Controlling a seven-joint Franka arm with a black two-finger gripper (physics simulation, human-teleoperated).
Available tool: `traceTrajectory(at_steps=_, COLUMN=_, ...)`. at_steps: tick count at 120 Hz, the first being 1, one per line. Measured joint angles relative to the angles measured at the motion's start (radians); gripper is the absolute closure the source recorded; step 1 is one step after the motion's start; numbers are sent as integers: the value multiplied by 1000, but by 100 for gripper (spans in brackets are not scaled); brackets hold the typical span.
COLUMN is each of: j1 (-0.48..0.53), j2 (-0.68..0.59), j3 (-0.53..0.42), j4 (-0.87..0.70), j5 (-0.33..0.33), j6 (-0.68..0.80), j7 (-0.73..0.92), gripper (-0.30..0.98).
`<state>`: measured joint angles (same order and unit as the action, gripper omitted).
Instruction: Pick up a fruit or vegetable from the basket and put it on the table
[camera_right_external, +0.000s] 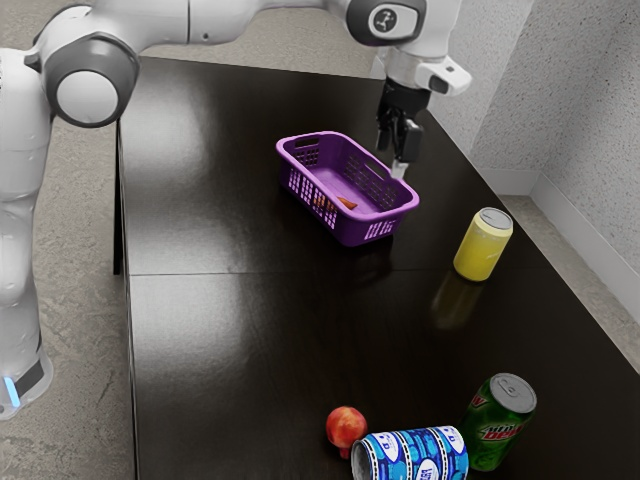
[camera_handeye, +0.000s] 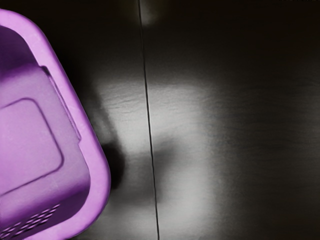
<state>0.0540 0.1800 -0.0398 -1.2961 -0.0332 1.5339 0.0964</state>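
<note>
In the exterior view my gripper (camera_right_external: 400, 160) points down at the far long side of the purple basket (camera_right_external: 408, 204), by its rim. A small orange piece, perhaps a carrot (camera_right_external: 347, 203), lies low inside the basket, and a reddish patch shows through the near mesh wall. The wrist view has part of the basket (camera_handeye: 99, 175), with its curved rim and a bare stretch of tabletop. A round red fruit (camera_right_external: 346, 426) rests on the dark table (camera_right_external: 230, 350), well away from the basket.
A yellow can (camera_right_external: 483, 246) stands upright between the basket and the table's right edge. Close to the red fruit are a blue and white can (camera_right_external: 412, 458) on its side and an upright green can (camera_right_external: 497, 422).
</note>
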Motion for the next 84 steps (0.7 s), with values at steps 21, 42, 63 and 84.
traceTrajectory(at_steps=21, j1=-3, j2=44, j3=9, j4=50, j5=-15, j6=-2, j7=-3, gripper=0)
traceTrajectory(at_steps=42, j1=-4, j2=61, j3=158, j4=58, j5=-13, j6=8, j7=4, gripper=0)
traceTrajectory(at_steps=63, j1=-10, j2=62, j3=190, j4=55, j5=61, j6=35, j7=65, gripper=0)
traceTrajectory(at_steps=84, j1=8, j2=107, j3=176, j4=72, j5=108, j6=70, j7=140, gripper=0)
